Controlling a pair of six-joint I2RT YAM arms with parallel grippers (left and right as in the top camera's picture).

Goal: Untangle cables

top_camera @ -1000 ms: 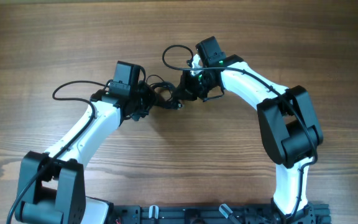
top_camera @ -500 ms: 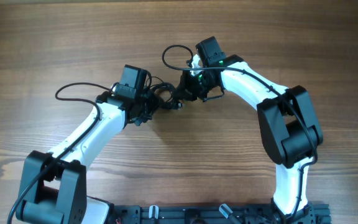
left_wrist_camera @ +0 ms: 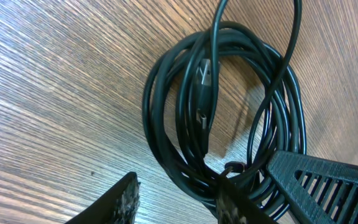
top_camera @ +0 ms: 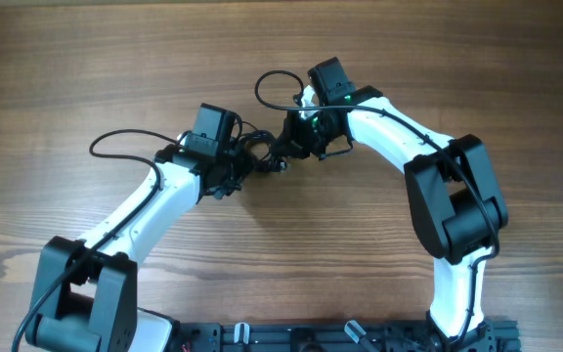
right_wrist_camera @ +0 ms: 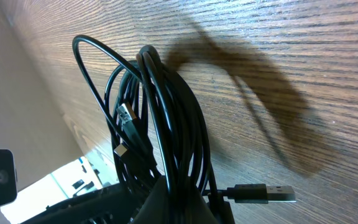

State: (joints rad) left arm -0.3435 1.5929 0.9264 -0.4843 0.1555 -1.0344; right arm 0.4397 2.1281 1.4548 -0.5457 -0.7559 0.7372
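The cables [top_camera: 255,145] are a small coil of thin black wires held above the wooden table between my two grippers. In the left wrist view the coil [left_wrist_camera: 166,130] lies in a ring with a USB plug [left_wrist_camera: 204,76] across its middle. My left gripper [left_wrist_camera: 176,202] is open at the coil's near edge, its right finger lying against the strands; it also shows in the overhead view [top_camera: 240,168]. My right gripper [right_wrist_camera: 179,202] is shut on the bunched strands [right_wrist_camera: 166,112], with a USB-A plug [right_wrist_camera: 263,193] sticking out beside it. It shows in the overhead view too [top_camera: 283,154].
A thin black loop [top_camera: 274,86] rises behind the right wrist, and another black loop [top_camera: 115,145] trails left of the left arm. The right gripper's black finger [left_wrist_camera: 328,186] sits at the coil's right side in the left wrist view. Bare wood surrounds the arms.
My left arm has moved right, bringing its gripper up to the coil. The right arm and the coil have stayed put.
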